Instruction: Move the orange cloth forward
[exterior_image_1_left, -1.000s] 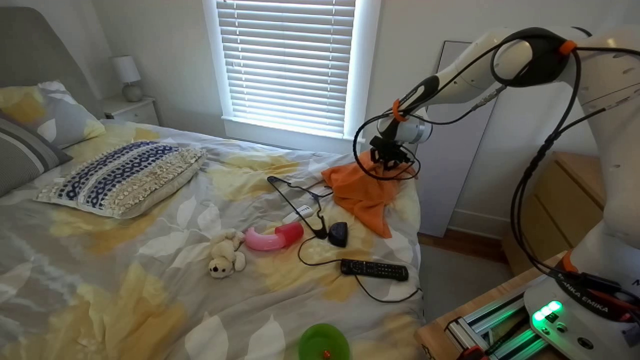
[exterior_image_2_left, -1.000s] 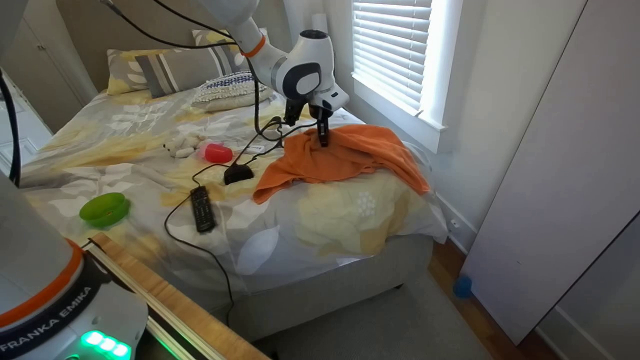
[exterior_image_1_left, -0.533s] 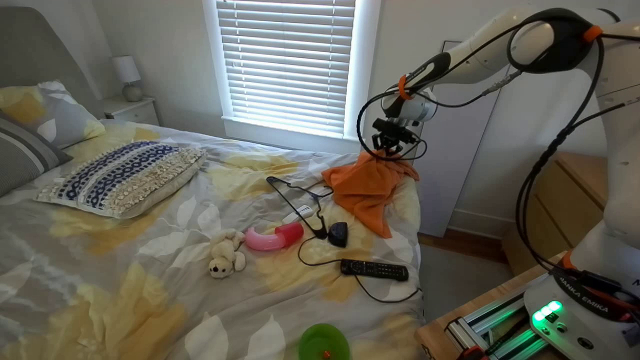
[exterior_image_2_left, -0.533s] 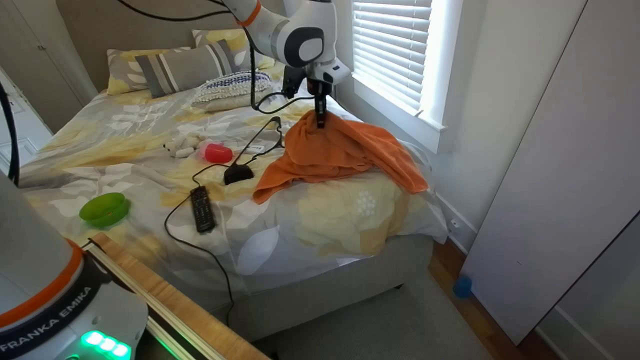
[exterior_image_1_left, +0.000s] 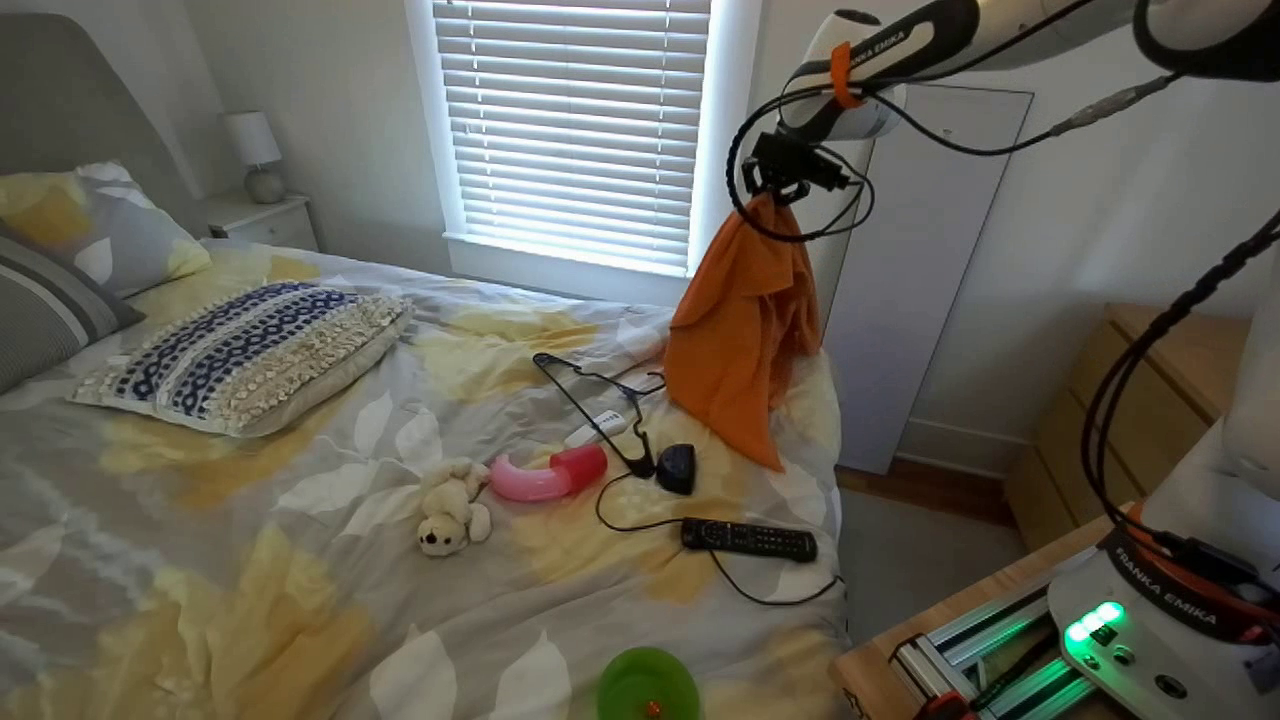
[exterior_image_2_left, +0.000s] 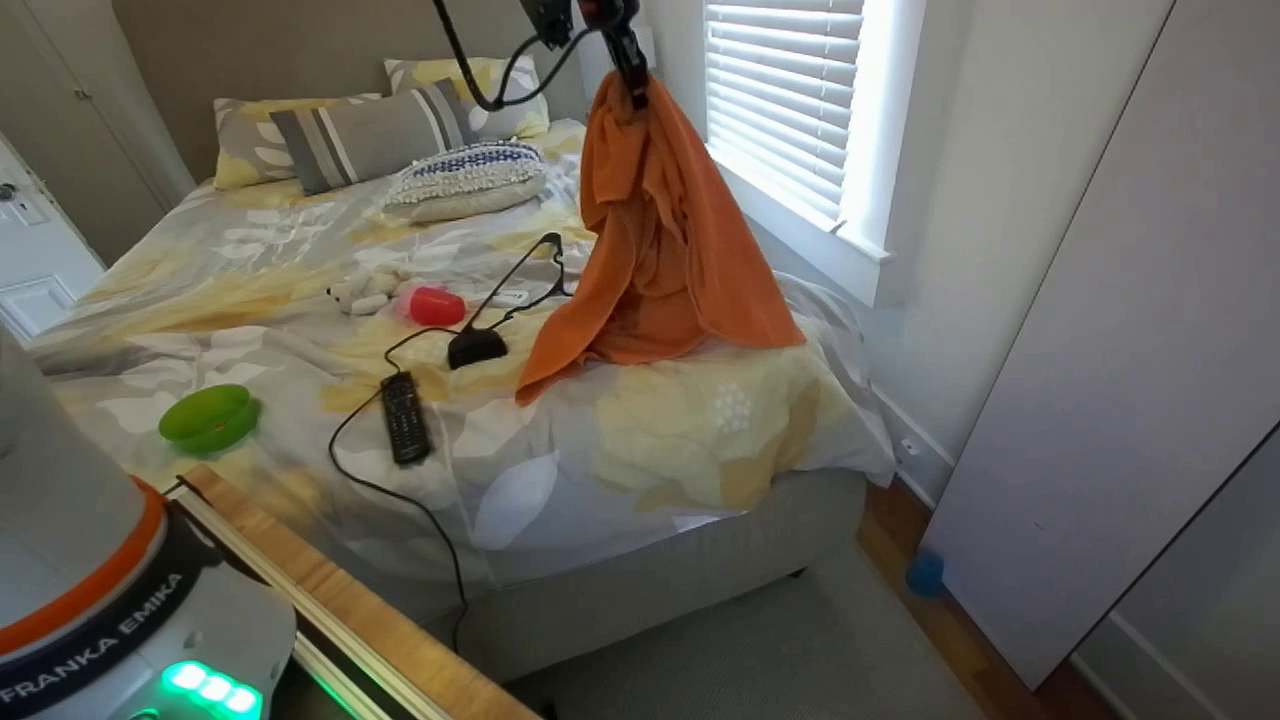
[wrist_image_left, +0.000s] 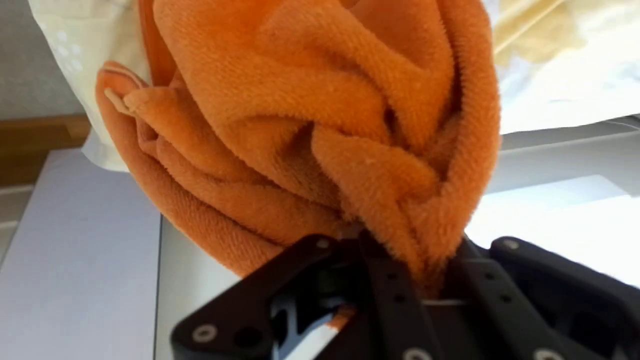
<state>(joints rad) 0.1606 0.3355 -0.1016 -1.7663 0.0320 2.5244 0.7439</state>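
Green and round, a bowl (exterior_image_1_left: 650, 672) sits nearest on the bed (exterior_image_1_left: 530, 610) in an exterior view. Beyond it lies a black remote control (exterior_image_1_left: 749, 539), a thin cord (exterior_image_1_left: 640, 528) showing on both sides of it. Next come a pale stuffed toy (exterior_image_1_left: 452, 508) with a pink and red thing (exterior_image_1_left: 545, 480) just beside it, and a dark half-round thing (exterior_image_1_left: 676, 469) just beside the end of a black clothes hanger (exterior_image_1_left: 590, 414). Farther on, at the corner of the bed, the orange cloth (exterior_image_1_left: 740, 330) hangs in a tall cone from the gripper (wrist_image_left: 419, 250); in both exterior views its upper part is off the bed, its lower edges on it. Fuzzy folds fill much of the wrist view, where the gripper pinches a bunched part of the cloth tight. Toward the head of the bed lies a blue-patterned pillow (exterior_image_1_left: 250, 355), well apart from the cloth. At the back are white window blinds (exterior_image_1_left: 575, 130) and a lamp (exterior_image_1_left: 253, 140) on a nightstand (exterior_image_1_left: 272, 230).
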